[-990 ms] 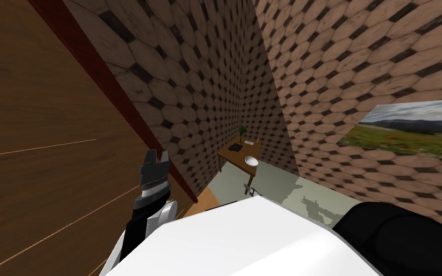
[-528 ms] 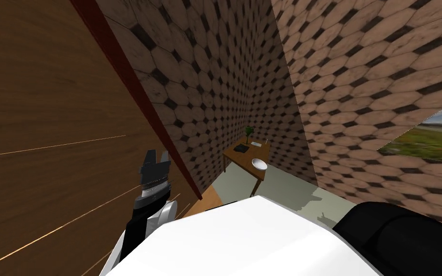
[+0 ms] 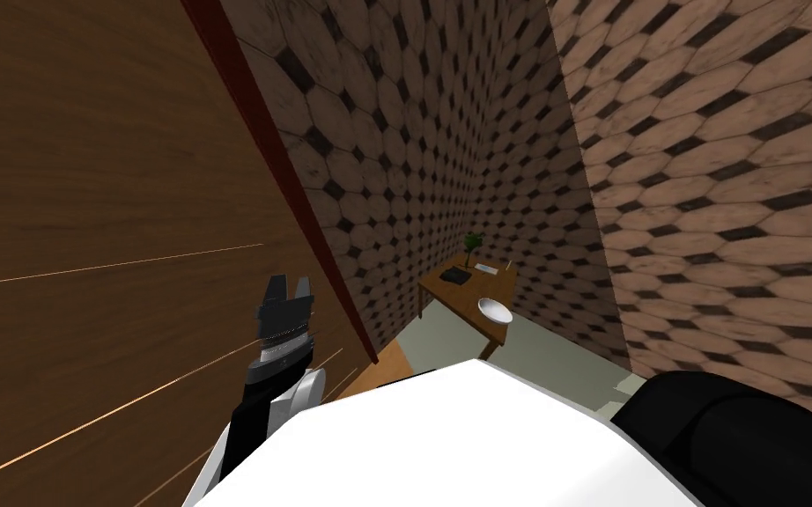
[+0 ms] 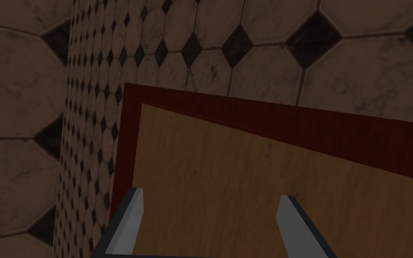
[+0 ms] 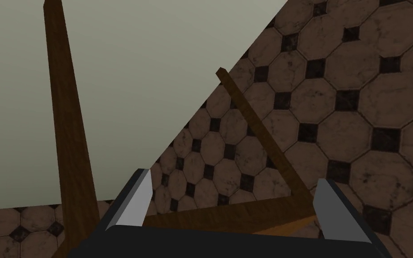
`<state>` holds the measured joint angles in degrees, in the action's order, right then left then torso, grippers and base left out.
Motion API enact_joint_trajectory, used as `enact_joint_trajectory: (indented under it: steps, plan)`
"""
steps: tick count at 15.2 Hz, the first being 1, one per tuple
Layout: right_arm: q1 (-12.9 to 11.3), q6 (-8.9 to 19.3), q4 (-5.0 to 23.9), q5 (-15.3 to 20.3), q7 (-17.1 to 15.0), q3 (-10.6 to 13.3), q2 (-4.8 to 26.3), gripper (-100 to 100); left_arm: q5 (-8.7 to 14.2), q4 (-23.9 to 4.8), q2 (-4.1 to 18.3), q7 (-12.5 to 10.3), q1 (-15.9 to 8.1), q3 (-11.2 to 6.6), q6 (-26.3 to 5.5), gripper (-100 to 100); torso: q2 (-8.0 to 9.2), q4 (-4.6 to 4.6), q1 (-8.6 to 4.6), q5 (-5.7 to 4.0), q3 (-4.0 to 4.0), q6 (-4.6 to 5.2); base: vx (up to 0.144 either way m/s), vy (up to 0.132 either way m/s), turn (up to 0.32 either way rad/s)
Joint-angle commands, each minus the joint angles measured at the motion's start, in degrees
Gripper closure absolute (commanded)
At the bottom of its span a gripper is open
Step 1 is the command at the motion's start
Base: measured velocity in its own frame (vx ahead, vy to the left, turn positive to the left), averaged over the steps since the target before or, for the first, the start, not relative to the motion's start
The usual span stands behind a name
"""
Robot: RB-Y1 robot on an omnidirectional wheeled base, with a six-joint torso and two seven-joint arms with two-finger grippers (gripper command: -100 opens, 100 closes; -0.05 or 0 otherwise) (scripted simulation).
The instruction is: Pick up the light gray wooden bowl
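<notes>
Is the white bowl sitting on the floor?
No, the bowl rests on top of the brown table, near the end closest to the robot.

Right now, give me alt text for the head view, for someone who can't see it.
A white bowl sits at the near corner of a small wooden table, far ahead where two tiled walls meet. A plant and a dark flat thing share the table. The left gripper is raised, open, beside a wooden door.
</notes>
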<state>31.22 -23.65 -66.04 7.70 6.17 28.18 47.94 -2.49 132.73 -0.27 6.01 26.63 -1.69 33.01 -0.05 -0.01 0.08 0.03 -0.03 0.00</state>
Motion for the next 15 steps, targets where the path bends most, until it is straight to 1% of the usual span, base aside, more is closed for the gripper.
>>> enact_joint_trajectory:
  steps: [1,2,3,4,6,7,9,10,11,12,13,14,15]
  plan:
    - [-0.72,-0.90,2.86,0.15,0.25,0.35,-0.22,-100,0.00,0.00,0.00,0.00,0.00,0.00,0.00,0,0.00,0.00,0.00,0.00,0.00,0.00,0.022,0.013,-0.002]
    - [-0.72,-0.90,3.23,0.15,0.25,0.35,-0.22,-100,0.00,0.00,0.00,0.00,0.00,0.00,0.00,0,0.05,0.00,-0.02,-0.01,0.02,0.03,0.009,0.007,-0.035]
    - [-0.86,-0.84,4.93,0.51,0.97,1.56,1.81,-100,0.00,0.00,0.00,0.00,0.00,0.00,0.00,0,0.10,0.02,-0.05,-0.02,0.05,0.03,0.032,0.025,0.231]
    - [-0.86,-0.84,6.28,0.51,0.97,1.56,1.81,-100,0.00,0.00,0.00,0.00,-0.01,0.00,0.00,0,0.06,0.02,-0.04,0.00,0.04,-0.05,0.052,0.034,0.251]
    - [-0.86,-0.84,6.83,0.51,0.97,1.56,1.81,-100,0.00,0.00,0.00,0.00,0.00,0.00,0.00,0,0.01,0.00,0.00,0.00,0.01,0.01,0.032,0.020,0.034]
    - [-1.01,-0.78,8.76,0.83,1.68,2.73,3.81,-100,0.00,0.00,0.00,0.00,0.00,0.00,0.00,0,0.05,0.01,-0.02,-0.01,0.03,0.03,0.041,0.030,0.216]
    - [-1.01,-0.78,10.35,0.83,1.68,2.73,3.81,-100,0.00,0.00,0.00,0.00,0.00,0.00,0.00,0,-0.03,0.00,0.01,0.00,-0.01,-0.03,0.053,0.024,0.166]
    - [-1.01,-0.78,10.35,0.83,1.68,2.73,3.81,-100,0.00,0.00,0.00,0.00,0.00,0.00,0.00,0,-0.02,-0.01,-0.01,0.01,-0.01,0.01,0.026,0.009,-0.024]
    - [-1.18,-0.72,12.38,1.14,2.37,3.86,5.76,-100,0.00,0.00,0.00,0.00,0.00,0.00,0.00,0,0.03,0.00,-0.03,0.00,0.01,0.03,0.040,0.017,0.143]
    - [-1.18,-0.72,13.57,1.14,2.37,3.86,5.76,-100,0.00,0.00,0.00,0.00,0.00,0.00,0.00,0,0.01,0.01,-0.04,0.01,0.01,-0.02,0.054,0.020,0.230]
    - [-1.18,-0.72,13.76,1.14,2.37,3.86,5.76,-100,0.00,0.00,0.00,0.00,0.00,0.00,0.00,0,-0.02,0.00,-0.03,0.00,-0.01,-0.03,0.042,0.011,0.119]
    - [-1.35,-0.67,15.80,1.41,3.06,4.96,7.63,-100,0.00,0.00,0.00,0.00,0.00,0.00,0.00,0,-0.01,0.00,-0.04,0.00,0.00,0.00,0.056,0.013,0.219]
    - [-1.35,-0.67,16.99,1.41,3.06,4.96,7.63,-100,0.00,0.00,0.00,0.00,0.00,0.00,0.00,0,-0.05,0.00,-0.04,0.00,-0.02,-0.04,0.066,0.014,0.208]
